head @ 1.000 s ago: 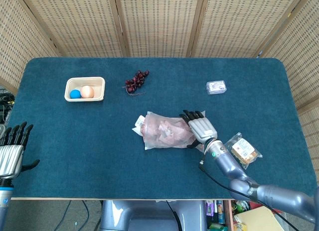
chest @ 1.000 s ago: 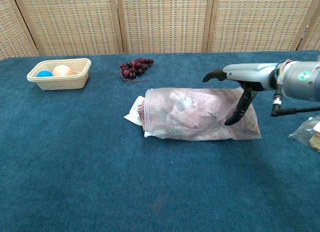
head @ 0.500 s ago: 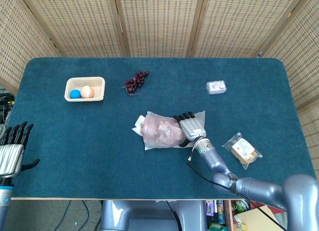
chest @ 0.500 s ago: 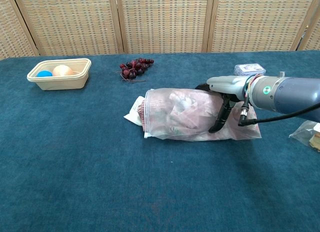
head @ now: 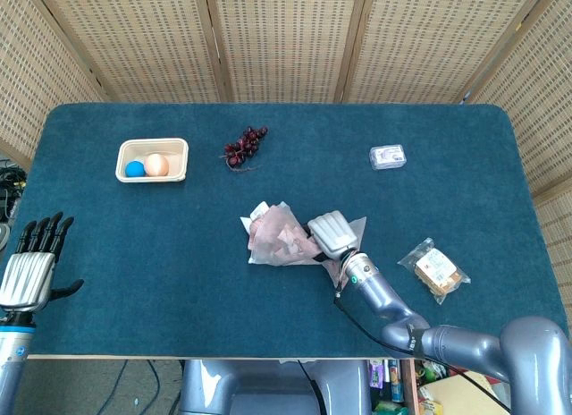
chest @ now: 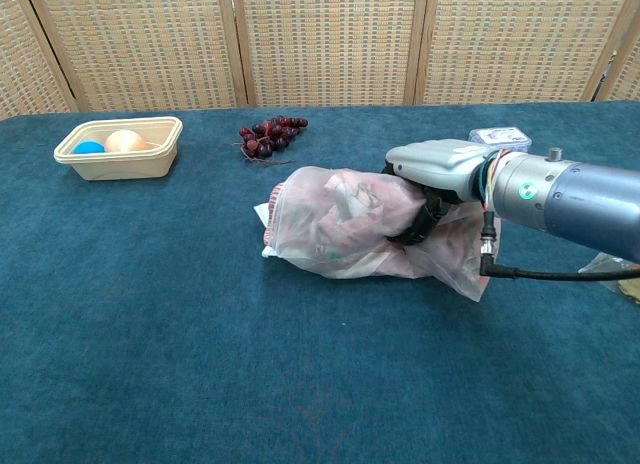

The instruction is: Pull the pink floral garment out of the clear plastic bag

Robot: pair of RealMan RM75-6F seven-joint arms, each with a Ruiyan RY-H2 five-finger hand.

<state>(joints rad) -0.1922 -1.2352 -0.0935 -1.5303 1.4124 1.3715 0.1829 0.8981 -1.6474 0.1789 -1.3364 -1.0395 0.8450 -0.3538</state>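
The right hand [head: 331, 232] is gripping the clear plastic bag [chest: 350, 234] near the middle of the blue tabletop [head: 179, 254], its fingers [chest: 418, 222] curling down over the bunched plastic and pinching it from above. The pink floral garment [chest: 335, 219] is lying inside the bag, mostly to the left of those fingers, filling the bag's fuller end; a white scrap is poking out at the bag's far left end. To the right of the fingers the bag is trailing off beneath the wrist with part of the garment still in it.

Beyond the fingertips and off to the left, a bunch of dark grapes [head: 245, 146] is lying well apart from the bag, and further left a cream tray [head: 152, 160] is holding a blue ball and a peach-coloured ball. A small clear box [head: 387, 156] is sitting beyond the right hand, on its right. A wrapped snack packet [head: 433, 269] is resting near the right forearm.

The left hand [head: 32, 270] is hovering at the tabletop's left near edge, fingers spread apart and holding nothing.
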